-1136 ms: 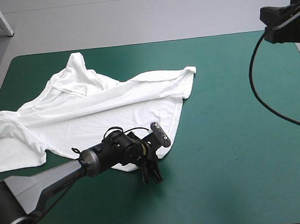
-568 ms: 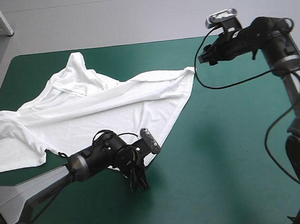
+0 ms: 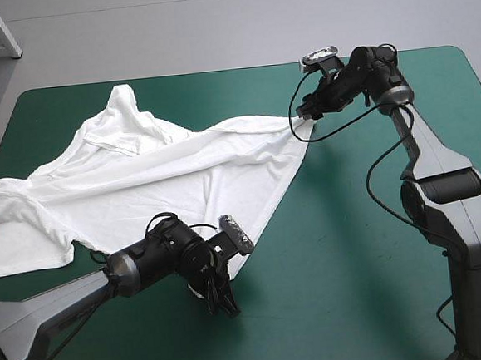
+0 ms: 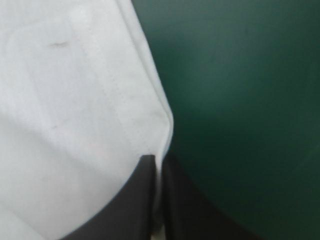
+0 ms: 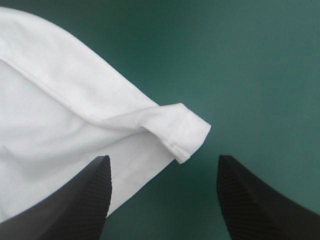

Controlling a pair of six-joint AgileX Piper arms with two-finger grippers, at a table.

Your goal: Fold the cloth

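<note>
The white T-shirt (image 3: 157, 178) lies spread across the left half of the tabletop (image 3: 355, 263). The left gripper (image 4: 159, 160) pinches its hem corner nearest the front edge — the right gripper (image 5: 162, 157) hangs spread wide over the far hem corner.

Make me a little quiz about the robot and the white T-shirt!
1. True or false: the right claw is shut.
2. What does the left claw pinch? A) an edge of the T-shirt B) a box C) nothing
3. Fill in: the table cover is ____ in colour.
Key: 1 false, it is open; 2 A; 3 teal-green.
</note>
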